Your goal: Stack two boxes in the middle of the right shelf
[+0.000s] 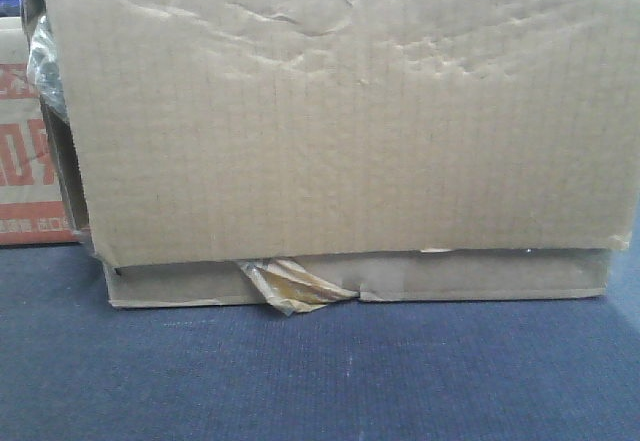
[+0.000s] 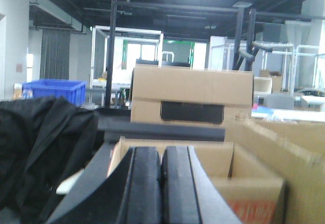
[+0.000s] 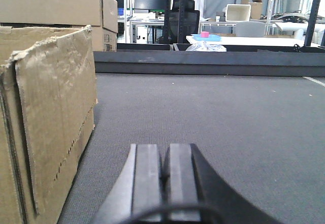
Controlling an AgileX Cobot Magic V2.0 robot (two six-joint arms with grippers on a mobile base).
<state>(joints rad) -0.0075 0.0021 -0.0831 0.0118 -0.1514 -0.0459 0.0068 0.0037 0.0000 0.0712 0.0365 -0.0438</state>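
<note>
- Front view, nearest: grey-blue felt-like counter fills bottom of frame.
- On it lies flat box, low across centre. Yellowish tape peels off its front, left of centre, w/ the loose end touching the counter.
- Tall box sits directly on flat box and fills most of frame. Its front face is creased near the top, and it overhangs flat box a bit at both ends.
- Behind, at far left edge: red-print box, mostly hidden by tall box.
- L wrist view, bottom centre: left claw clenched, fingers pressed together, nothing between.
- Just past it: open carton w/ red print on near face at lower right. Black cloth is heaped at left of frame.
- Further back, centre: slot carton, closed, w/ a dark handle cut-out. Blue crate sits far left, bg.
- R wrist view, bottom centre: right claw clenched as well, empty, low over the grey counter top.
- Left of frame, near the claw but apart: worn carton w/ creased side and ragged top edge. Can't tell if it's the tall box.
- Beyond: far carton upper left and a dark rail across mid frame. Office chair and white table are in bg.
</note>
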